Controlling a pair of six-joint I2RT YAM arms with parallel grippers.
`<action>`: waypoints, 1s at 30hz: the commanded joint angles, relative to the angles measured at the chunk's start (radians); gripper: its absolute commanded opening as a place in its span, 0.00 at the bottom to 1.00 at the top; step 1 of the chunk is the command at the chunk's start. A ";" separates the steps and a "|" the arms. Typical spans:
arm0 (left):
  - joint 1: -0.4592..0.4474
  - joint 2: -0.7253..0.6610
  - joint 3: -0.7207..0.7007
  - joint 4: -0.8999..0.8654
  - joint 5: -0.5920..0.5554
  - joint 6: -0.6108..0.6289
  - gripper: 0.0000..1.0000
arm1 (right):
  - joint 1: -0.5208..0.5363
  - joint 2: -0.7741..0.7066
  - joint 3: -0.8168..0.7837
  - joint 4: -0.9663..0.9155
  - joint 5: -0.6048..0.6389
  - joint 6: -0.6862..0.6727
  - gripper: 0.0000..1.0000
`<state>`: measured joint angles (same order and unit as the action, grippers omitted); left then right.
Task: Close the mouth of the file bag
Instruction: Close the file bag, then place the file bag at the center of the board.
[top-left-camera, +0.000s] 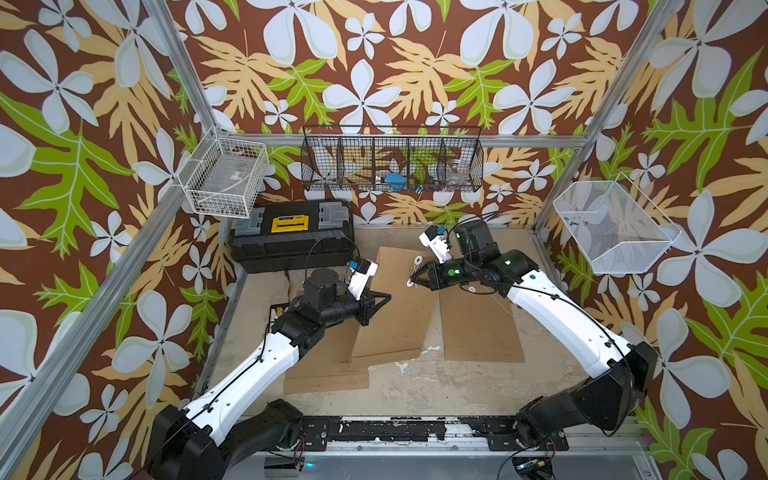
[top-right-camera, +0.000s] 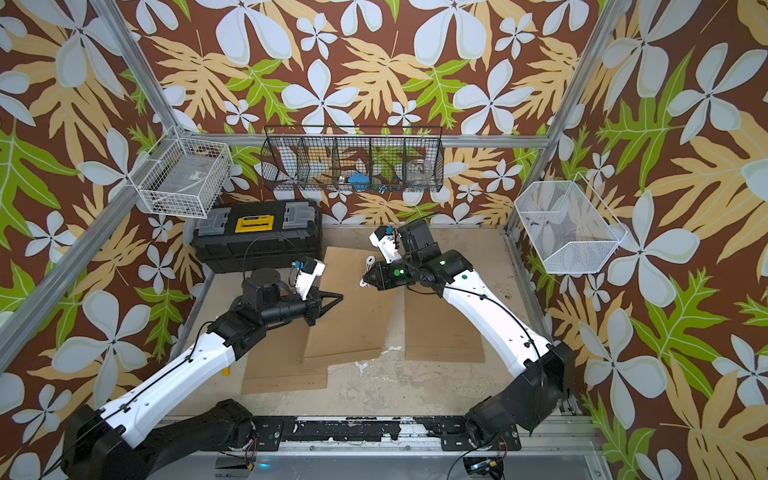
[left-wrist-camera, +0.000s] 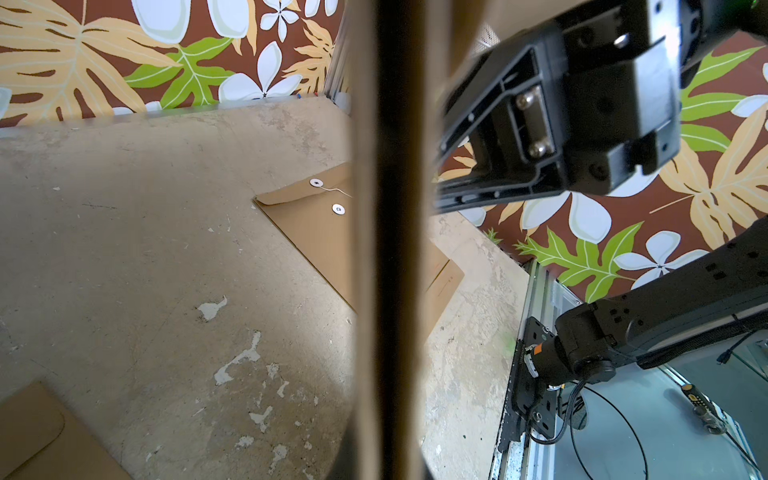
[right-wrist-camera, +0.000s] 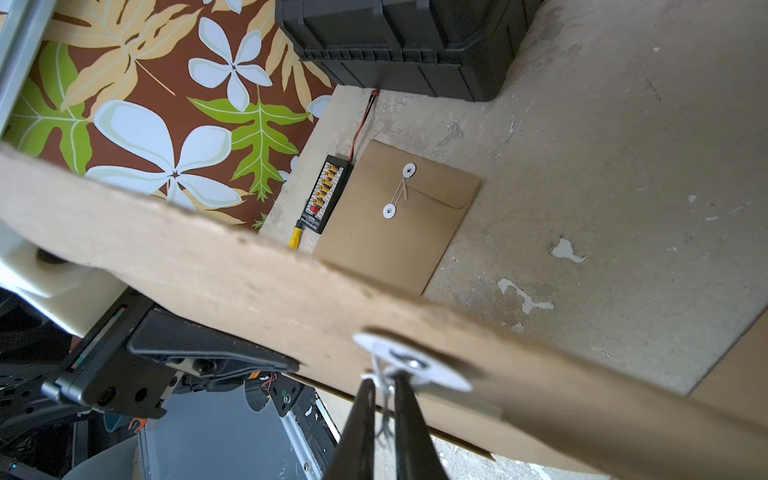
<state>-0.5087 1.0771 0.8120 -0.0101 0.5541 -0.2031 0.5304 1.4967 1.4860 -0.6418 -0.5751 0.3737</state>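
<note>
We read the file bag (top-left-camera: 395, 307) as matt brown kraft paper, its cut edge rough and fibrous just above the right claw (right-wrist-camera: 383, 378). At the claw tips sits a smooth white paper disc (right-wrist-camera: 444, 376) with a thin white string (right-wrist-camera: 382, 388). The claw's fingers (right-wrist-camera: 359, 424) look like matt black plastic. Below the claw, the tabletop (top-left-camera: 415, 386) is dull, rough and chipped.
</note>
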 joint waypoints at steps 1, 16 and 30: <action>0.001 -0.002 0.012 0.021 0.006 0.016 0.00 | -0.006 -0.012 -0.009 0.036 0.005 0.004 0.13; 0.001 -0.015 0.015 0.001 0.004 0.030 0.00 | -0.071 -0.028 -0.031 0.015 0.011 -0.015 0.00; 0.080 0.016 0.004 0.022 0.071 -0.134 0.00 | -0.143 -0.075 -0.060 -0.019 -0.031 -0.046 0.42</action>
<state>-0.4519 1.0824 0.8280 -0.0315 0.5735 -0.2504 0.4152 1.4506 1.4433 -0.6437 -0.6029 0.3496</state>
